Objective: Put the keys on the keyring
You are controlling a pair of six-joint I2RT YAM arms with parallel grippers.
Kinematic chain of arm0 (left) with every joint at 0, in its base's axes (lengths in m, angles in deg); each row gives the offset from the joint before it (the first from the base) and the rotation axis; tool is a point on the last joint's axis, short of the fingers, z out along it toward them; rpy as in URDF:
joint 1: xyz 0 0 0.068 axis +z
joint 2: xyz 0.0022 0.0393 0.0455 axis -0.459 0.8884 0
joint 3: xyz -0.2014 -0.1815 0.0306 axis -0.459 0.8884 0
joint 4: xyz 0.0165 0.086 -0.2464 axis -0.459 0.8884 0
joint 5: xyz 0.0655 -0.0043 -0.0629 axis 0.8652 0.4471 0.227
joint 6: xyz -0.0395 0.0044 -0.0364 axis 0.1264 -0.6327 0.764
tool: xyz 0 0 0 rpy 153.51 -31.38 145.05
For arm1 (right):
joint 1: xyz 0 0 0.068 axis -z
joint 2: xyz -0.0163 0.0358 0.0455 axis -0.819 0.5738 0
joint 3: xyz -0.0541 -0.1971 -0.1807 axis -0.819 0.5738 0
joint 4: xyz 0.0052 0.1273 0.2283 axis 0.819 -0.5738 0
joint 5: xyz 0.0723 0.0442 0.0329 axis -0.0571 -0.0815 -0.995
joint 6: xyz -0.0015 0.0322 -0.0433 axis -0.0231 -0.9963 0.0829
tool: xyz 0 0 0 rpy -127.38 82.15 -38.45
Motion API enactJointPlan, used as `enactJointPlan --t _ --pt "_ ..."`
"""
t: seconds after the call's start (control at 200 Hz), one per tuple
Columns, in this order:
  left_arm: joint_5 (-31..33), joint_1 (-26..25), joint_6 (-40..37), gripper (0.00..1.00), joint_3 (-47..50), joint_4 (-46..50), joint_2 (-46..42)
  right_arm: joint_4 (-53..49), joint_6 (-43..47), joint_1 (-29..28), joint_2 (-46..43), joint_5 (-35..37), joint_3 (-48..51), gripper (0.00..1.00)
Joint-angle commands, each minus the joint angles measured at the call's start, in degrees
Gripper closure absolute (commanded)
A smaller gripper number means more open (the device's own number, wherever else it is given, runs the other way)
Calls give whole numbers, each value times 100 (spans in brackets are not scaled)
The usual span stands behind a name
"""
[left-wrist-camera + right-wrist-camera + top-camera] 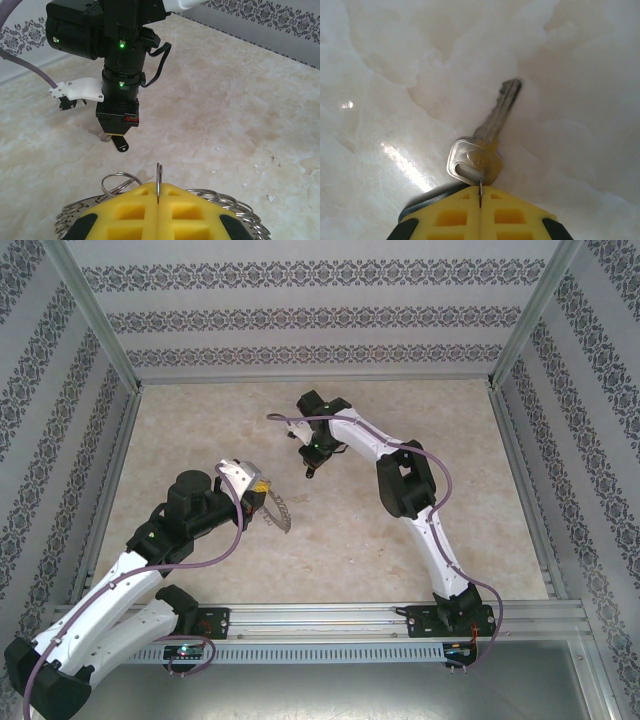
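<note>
Silver key (487, 137), blade up-right, away from right tool (480, 194)

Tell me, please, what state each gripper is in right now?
Left gripper: closed on the keyring.
Right gripper: closed on a thin metal wire.

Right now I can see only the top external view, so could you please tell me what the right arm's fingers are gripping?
Observer: In the right wrist view, the right gripper has its yellow fingers closed on a thin metal wire, and a single silver key lies just beyond their tips.
Operator: Thank you. And what does the left arm have?
Observer: The left wrist view shows the left gripper pinching a thin ring edge-on, with metal loops fanned in an arc on either side of its fingers.
</note>
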Motion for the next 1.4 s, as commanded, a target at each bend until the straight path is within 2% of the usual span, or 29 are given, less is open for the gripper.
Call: enactJointPlan --t 0.0,0.365,0.59,0.809,0.994,1.184,1.394 --pt "-63 60 -6 100 -38 -249 -76 127 -25 80 -487 -195 471 100" --pt "-150 60 47 100 5 -367 -48 924 9 176 -2188 -940 2684 100" --pt "-198 60 30 100 -39 -371 -33 2061 262 57 -3616 -2072 4286 100" --pt "-272 60 30 100 -88 -410 72 1341 30 75 -3759 -1427 4435 100" --pt "-269 60 47 100 -38 -481 105 1632 -749 -69 -3761 -1111 5055 100" --pt "-328 60 29 100 -56 -516 191 1772 -938 -416 -3608 -727 5246 100" --pt "-337 55 65 100 21 -572 172 1872 -991 -470 -3421 -648 5149 91"
